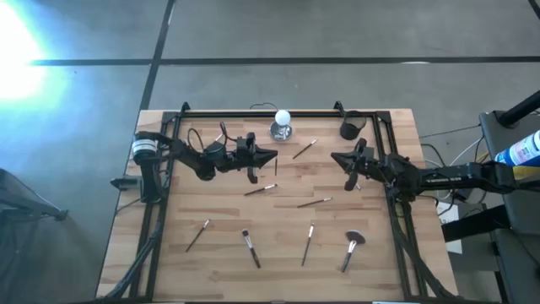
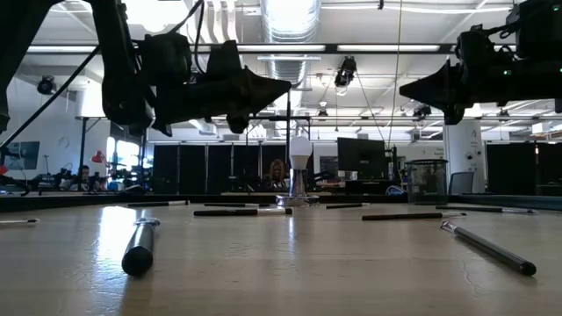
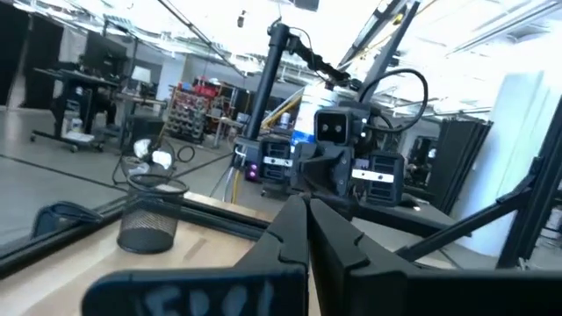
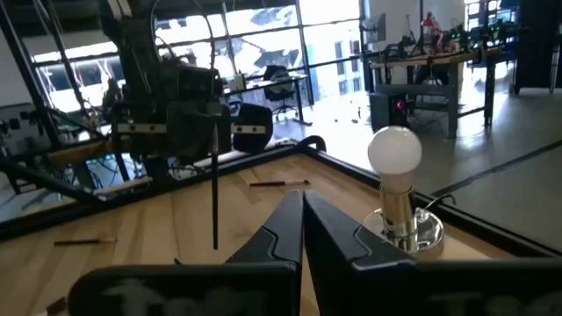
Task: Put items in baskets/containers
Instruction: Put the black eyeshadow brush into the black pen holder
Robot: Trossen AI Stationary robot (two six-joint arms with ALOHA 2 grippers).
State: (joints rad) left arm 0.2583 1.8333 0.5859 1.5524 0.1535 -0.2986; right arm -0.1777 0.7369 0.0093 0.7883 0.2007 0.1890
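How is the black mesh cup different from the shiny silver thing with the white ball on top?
The black mesh cup is dark, see-through mesh and open-topped; the silver object is shiny, solid metal and capped by a white ball. The cup stands near the table's far right corner, while the silver object stands mid-way along the far edge. Both stand upright, with no brush in or on them.

Nine makeup brushes (image 1: 311, 203) lie loose on the table (image 1: 177, 262), one fan-headed brush (image 1: 352, 247) among them; a tenth hangs at the left gripper (image 1: 272, 155). One black cup (image 1: 352, 128) stands beyond the right gripper (image 1: 334, 157); one silver stand (image 1: 282, 128).
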